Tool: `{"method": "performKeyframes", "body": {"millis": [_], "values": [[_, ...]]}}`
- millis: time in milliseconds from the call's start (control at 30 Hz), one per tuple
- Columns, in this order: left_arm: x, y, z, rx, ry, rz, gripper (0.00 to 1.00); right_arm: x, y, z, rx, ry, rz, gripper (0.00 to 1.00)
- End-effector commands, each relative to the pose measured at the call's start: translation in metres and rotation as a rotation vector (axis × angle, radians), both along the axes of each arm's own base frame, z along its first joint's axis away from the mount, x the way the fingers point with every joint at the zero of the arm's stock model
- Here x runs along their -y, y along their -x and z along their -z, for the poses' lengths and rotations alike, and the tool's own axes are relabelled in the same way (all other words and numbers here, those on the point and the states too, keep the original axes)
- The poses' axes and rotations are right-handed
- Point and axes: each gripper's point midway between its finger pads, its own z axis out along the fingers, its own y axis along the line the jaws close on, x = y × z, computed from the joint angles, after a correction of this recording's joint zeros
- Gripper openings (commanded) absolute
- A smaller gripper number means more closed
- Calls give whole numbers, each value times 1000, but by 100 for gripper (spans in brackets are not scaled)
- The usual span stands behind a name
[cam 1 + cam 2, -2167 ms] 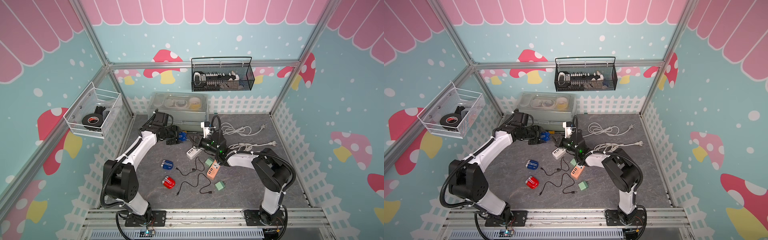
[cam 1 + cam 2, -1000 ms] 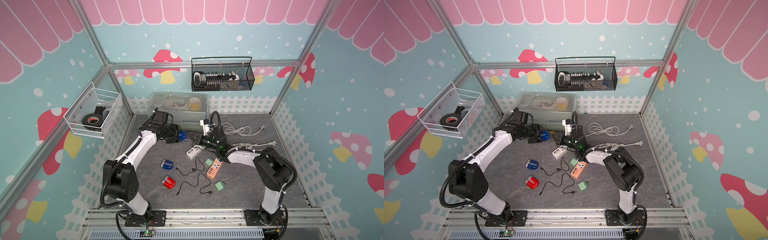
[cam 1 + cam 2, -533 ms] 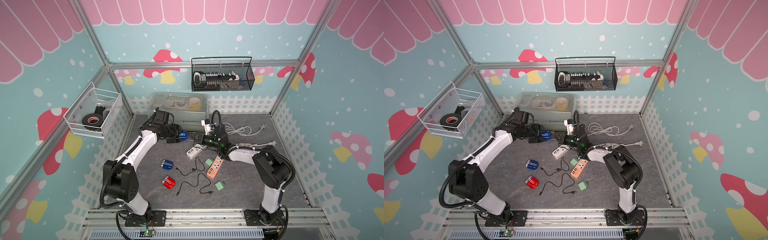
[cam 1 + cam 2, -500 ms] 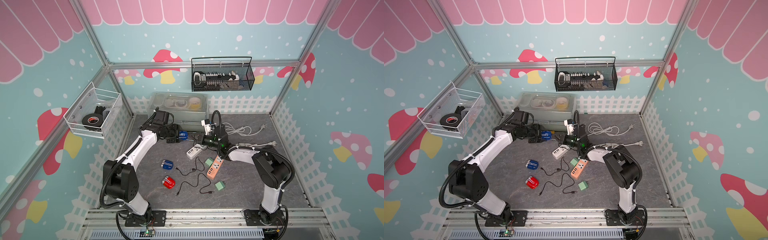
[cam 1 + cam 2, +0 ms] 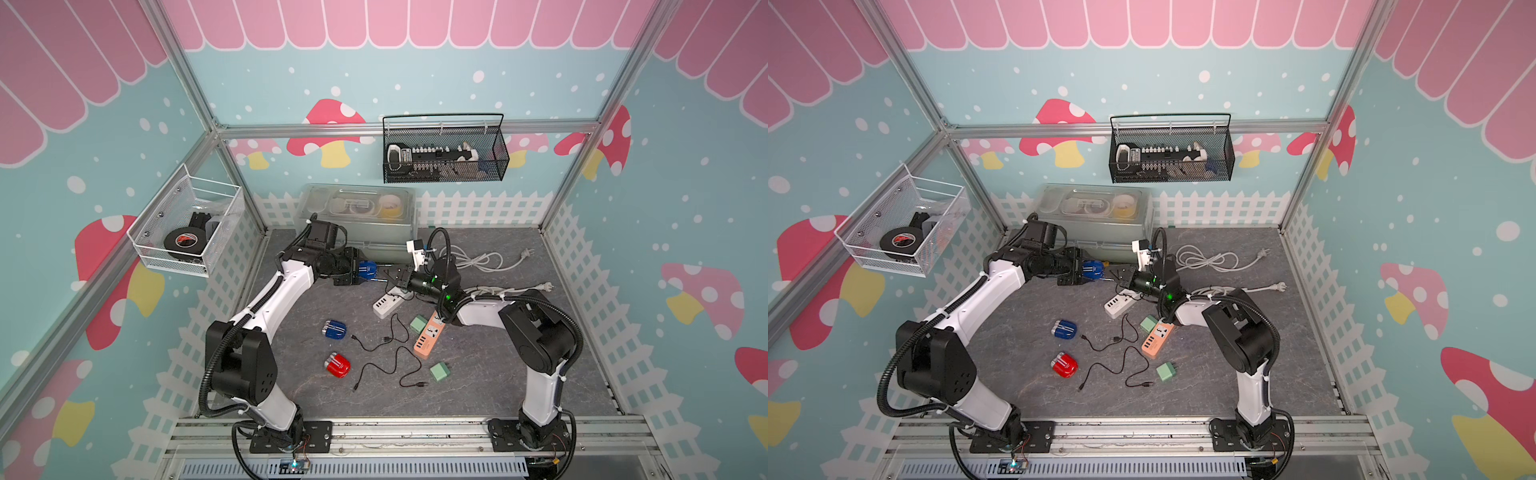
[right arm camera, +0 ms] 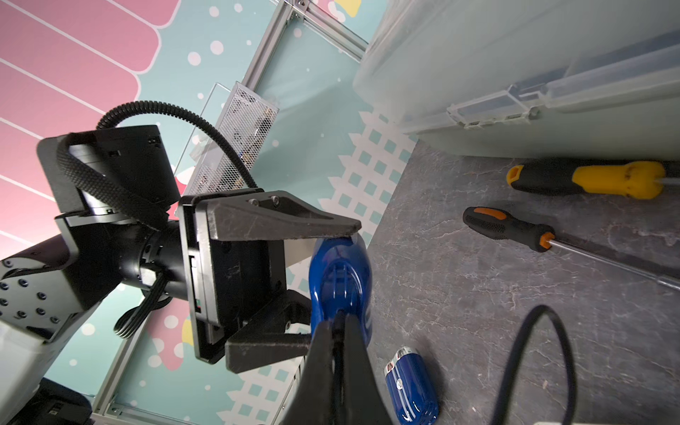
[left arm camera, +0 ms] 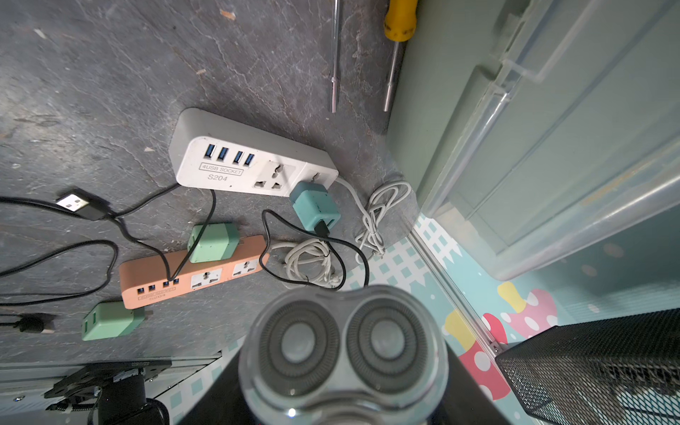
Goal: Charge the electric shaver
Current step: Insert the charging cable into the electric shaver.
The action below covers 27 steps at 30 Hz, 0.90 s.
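Observation:
A blue electric shaver (image 5: 368,269) (image 5: 1091,270) is held above the table at the back left, with my left gripper (image 5: 360,271) (image 6: 331,283) shut on its body. Its twin round heads (image 7: 344,346) show at the bottom middle of the left wrist view. My right gripper (image 5: 394,276) (image 6: 338,325) is shut on the thin black plug of a charging cable (image 6: 552,331), and its tips touch the shaver's rear end (image 6: 340,279). The cable runs from a teal adapter (image 7: 314,206) plugged into the white power strip (image 7: 254,162) (image 5: 388,301).
A second blue shaver (image 5: 334,330) (image 6: 412,386) and a red shaver (image 5: 337,365) lie on the table. An orange power strip (image 5: 428,334), green adapters (image 5: 439,372) and loose black cables lie mid-table. Two screwdrivers (image 6: 585,180) (image 6: 507,228) lie beside the clear storage box (image 5: 357,216).
My right gripper has barely moved, still at the rear end of the held shaver. The left arm has stayed almost still with the shaver.

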Motion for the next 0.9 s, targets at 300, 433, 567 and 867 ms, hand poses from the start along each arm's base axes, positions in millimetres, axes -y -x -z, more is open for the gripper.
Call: {"method": "performKeyframes", "body": {"millis": [300, 433, 567, 867], "values": [[23, 9, -36, 85, 126, 107, 0, -3, 18, 26, 14, 97, -52, 0], [24, 6, -33, 83, 143, 100, 0, -6, 20, 5, 61, 39, -63, 0], [24, 3, -33, 90, 154, 101, 0, -8, 26, -15, 75, -37, -98, 0], [27, 2, -37, 104, 166, 122, 0, -14, 26, 3, 24, 45, -140, 0]]}}
